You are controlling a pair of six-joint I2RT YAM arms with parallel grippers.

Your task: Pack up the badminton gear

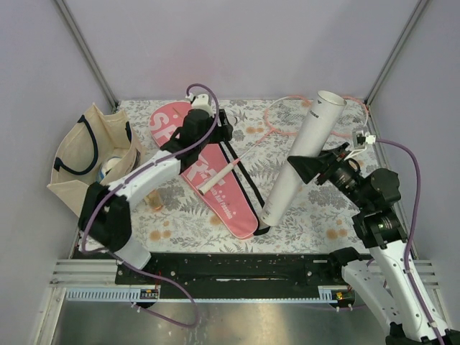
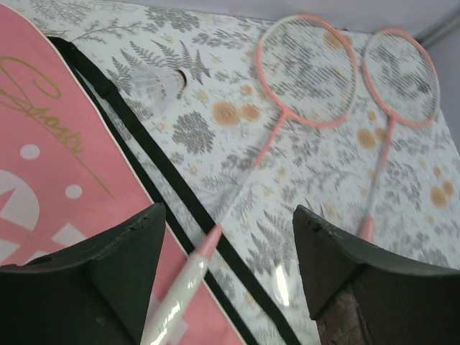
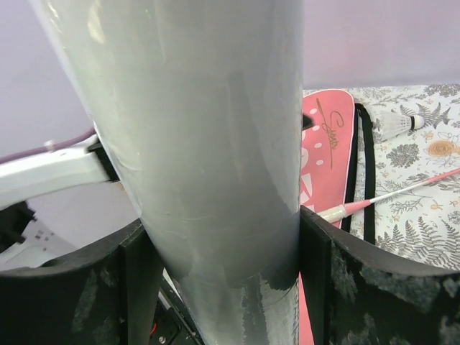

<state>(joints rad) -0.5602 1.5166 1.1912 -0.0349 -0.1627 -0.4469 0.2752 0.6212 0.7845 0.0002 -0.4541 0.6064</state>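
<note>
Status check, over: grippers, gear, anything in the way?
Left gripper open above a racket handle lying on the pink cover. Right gripper shut on the white tube, tilted, lower end beside the cover. Shuttlecock loose beside the cover.

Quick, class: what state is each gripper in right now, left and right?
Left gripper: open, jaws wide apart, holding nothing.
Right gripper: closed on the long white tube.
</note>
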